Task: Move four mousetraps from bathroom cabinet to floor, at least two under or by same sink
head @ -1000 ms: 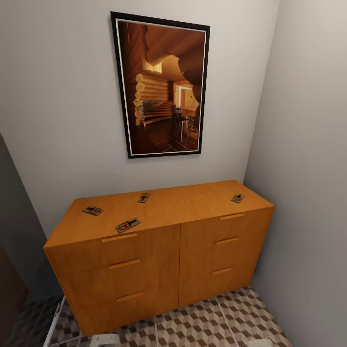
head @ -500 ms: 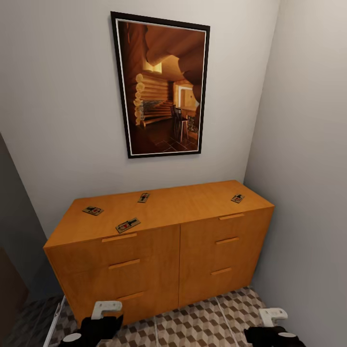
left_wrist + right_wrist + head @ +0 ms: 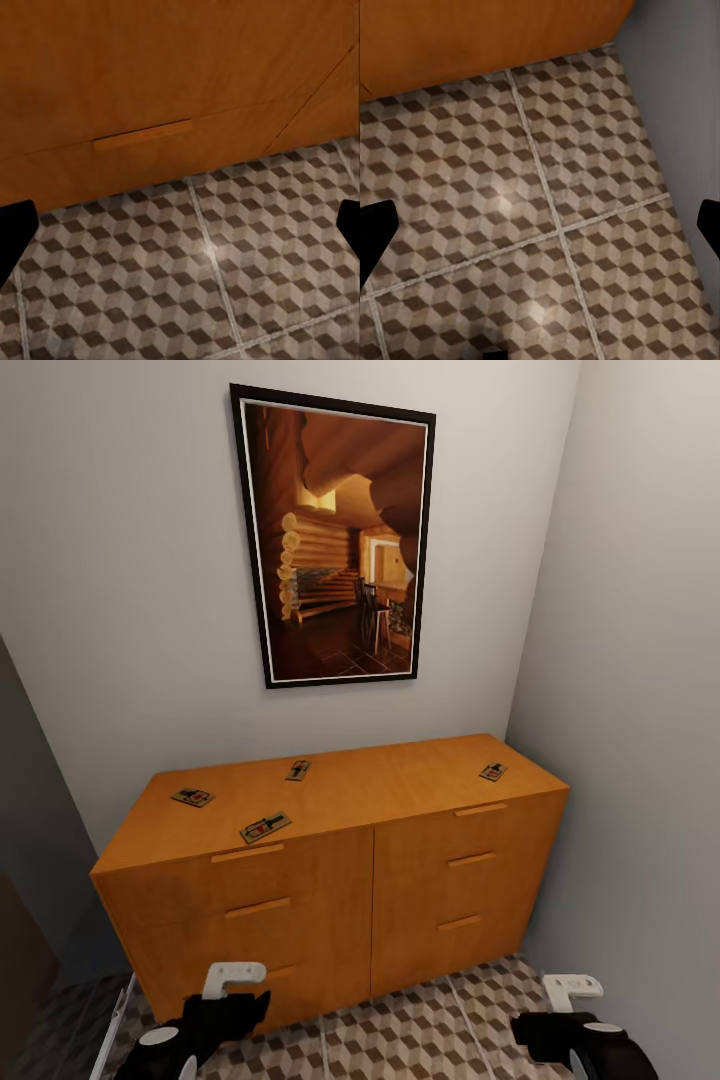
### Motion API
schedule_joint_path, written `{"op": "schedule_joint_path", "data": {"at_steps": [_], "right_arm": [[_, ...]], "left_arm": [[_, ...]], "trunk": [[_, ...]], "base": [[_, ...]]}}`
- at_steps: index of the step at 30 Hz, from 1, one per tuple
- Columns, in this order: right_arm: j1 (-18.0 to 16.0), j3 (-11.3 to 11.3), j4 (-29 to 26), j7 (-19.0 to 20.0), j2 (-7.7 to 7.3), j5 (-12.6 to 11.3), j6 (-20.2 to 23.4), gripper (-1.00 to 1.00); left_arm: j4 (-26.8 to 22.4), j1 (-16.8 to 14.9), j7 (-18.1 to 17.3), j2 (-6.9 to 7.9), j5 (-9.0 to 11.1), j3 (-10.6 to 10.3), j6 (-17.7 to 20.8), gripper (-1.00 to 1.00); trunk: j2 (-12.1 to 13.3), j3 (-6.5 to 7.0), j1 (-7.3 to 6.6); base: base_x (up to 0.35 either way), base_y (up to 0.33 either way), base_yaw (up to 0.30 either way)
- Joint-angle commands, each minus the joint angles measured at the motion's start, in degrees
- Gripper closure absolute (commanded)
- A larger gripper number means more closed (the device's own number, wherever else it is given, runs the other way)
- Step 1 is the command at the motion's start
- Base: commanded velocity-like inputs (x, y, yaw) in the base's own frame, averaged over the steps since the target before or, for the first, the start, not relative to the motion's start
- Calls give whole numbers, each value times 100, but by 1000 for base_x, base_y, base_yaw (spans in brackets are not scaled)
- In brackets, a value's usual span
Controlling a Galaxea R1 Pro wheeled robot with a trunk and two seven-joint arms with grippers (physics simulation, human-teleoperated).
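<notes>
Several mousetraps lie flat on top of the orange-brown cabinet (image 3: pixel 420 880): one at the left (image 3: pixel 193 797), one toward the back (image 3: pixel 298 770), one near the front edge (image 3: pixel 266 826) and one at the right end (image 3: pixel 492 771). My left gripper (image 3: pixel 232 985) hangs low in front of the cabinet's bottom left drawers. My right gripper (image 3: pixel 570 995) hangs low before its right corner. Both are far below the traps. In the wrist views, the left gripper (image 3: pixel 180 232) and the right gripper (image 3: pixel 540 232) are open and empty over the cube-patterned bathroom floor (image 3: pixel 547 225).
The cabinet stands against the back wall in a narrow recess, with a grey wall (image 3: pixel 640 710) close on its right. A framed picture (image 3: pixel 335 540) hangs above it. A drawer handle (image 3: pixel 142 135) faces the left wrist camera. A dark surface (image 3: pixel 20 960) borders the left.
Both arms have risen into the bottom of the head view, first white tips, then black gripper bodies. The cabinet, the traps and the camera have not moved.
</notes>
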Motion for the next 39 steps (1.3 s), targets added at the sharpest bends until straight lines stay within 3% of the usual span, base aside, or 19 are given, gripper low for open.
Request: {"op": "schedule_joint_path", "data": {"at_steps": [1,6,16,22,29,34,39], "right_arm": [[-24,4,-17,10,-1,34,49,-100],[-211,5,-47,10,-4,35,310,-100],[-681,-2,-59,10,-1,35,854,-100],[-1007,-3,-67,10,0,35,854,-100],[-1455,-3,-83,10,1,35,854,-100],[-1770,-3,-126,10,-5,35,854,-100],[-2068,-3,-153,10,-12,35,854,-100]], "left_arm": [[-25,-1,-3,-46,10,-21,41,-100],[-82,-1,-4,-238,4,-176,140,-100],[-115,-160,-10,-480,41,-576,632,-100],[-127,-421,-14,-694,50,-682,898,-100],[-170,-873,-99,-795,85,-864,1273,-100],[-185,-1242,-259,-798,305,-1044,1497,-100],[-190,-1603,-431,-798,822,-1121,1661,-100]], "trunk": [[-3,-5,0],[-3,-5,0],[-3,-5,0],[-3,-5,0],[-3,-5,0],[-3,-5,0],[-3,-5,0]], "base": [[0,0,0],[0,0,0],[0,0,0],[0,0,0],[0,0,0],[0,0,0],[0,0,0]]}}
